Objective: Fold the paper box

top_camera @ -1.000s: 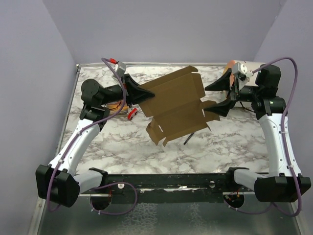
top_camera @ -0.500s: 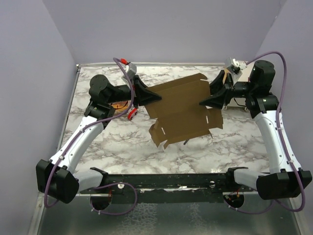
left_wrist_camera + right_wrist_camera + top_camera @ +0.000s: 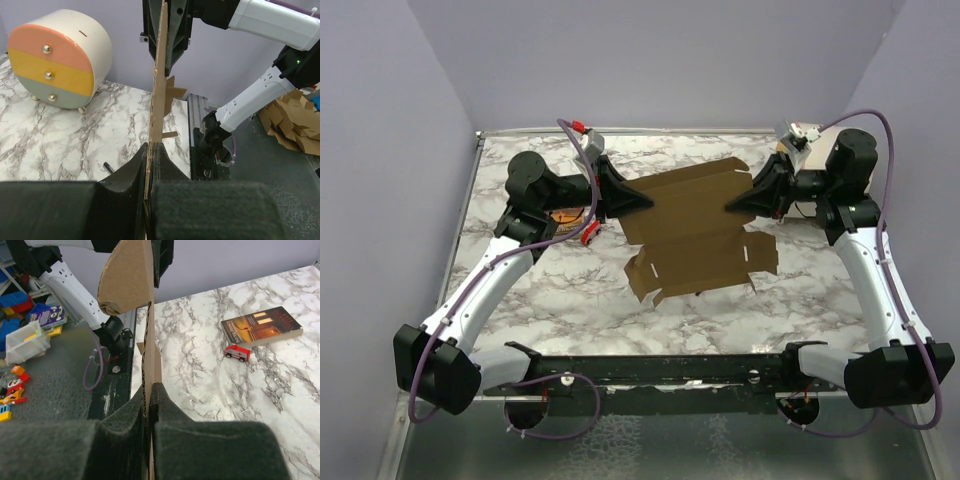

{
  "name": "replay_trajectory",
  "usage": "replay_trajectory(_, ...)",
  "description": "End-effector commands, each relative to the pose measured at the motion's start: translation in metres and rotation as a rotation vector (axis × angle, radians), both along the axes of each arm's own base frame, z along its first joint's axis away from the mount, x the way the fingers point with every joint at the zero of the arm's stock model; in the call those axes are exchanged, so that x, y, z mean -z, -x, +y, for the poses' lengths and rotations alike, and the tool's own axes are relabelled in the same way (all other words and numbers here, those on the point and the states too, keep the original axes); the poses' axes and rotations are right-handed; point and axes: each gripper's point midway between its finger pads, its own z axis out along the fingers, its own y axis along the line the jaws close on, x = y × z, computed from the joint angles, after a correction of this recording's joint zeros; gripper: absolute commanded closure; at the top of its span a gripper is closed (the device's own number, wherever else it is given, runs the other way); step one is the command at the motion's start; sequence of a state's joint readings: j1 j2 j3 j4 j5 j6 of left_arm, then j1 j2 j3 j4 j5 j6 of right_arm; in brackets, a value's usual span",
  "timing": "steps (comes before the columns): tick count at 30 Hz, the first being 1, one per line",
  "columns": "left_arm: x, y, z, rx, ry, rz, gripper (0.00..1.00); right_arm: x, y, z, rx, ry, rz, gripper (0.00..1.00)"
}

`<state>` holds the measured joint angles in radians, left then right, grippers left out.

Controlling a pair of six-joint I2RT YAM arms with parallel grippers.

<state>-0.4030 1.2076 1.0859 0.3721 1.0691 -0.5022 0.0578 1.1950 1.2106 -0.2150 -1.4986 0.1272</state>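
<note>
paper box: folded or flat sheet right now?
Spread, unfolded. From above the paper box is one open sheet, flaps and tabs sticking out; the left hand and right hand are each shut on an opposite edge.

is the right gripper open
No, the right gripper is shut on the edge of the box.

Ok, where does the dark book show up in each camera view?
Top external: the book sits left of centre, partly hidden, by the red toy car.
Left wrist: not in it.
Right wrist: upper right, lying flat.
Shared landmark: the paper box, edge-on in both wrist views.
</note>
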Motion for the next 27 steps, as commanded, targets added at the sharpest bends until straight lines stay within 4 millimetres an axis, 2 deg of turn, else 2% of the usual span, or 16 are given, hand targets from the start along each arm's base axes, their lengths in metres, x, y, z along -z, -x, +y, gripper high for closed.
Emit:
replay_trajectory(1,-0.017,0.001,0.000,-0.013,0.027,-0.062,1.00,-0.012,0.019,0.001,-0.072,-0.010,-0.007,0.99)
replay_trajectory(3,-0.020,0.003,0.001,-0.024,0.040,-0.068,0.99,-0.018,0.024,0.000,-0.084,-0.010,0.004,0.99)
replay_trajectory(7,-0.030,0.002,0.012,-0.097,0.066,-0.091,0.73,-0.039,0.029,-0.004,-0.090,-0.006,-0.006,0.99)
replay_trajectory(9,-0.035,0.003,0.023,-0.142,0.086,-0.099,0.61,-0.049,0.032,-0.006,-0.093,-0.003,-0.019,0.99)
replay_trajectory(13,-0.046,0.008,0.058,-0.223,0.180,-0.085,0.48,-0.064,0.036,-0.011,-0.096,0.005,-0.045,0.99)
replay_trajectory(17,-0.039,0.019,0.085,-0.273,0.237,-0.076,0.42,-0.071,0.038,-0.014,-0.106,0.019,-0.051,0.99)
replay_trajectory(23,-0.009,0.028,0.086,-0.248,0.246,-0.058,0.43,-0.078,0.038,-0.016,-0.115,0.040,-0.059,0.99)
replay_trajectory(27,-0.009,0.045,0.081,-0.165,0.297,-0.111,0.43,-0.079,0.037,-0.015,-0.109,0.039,-0.056,0.99)
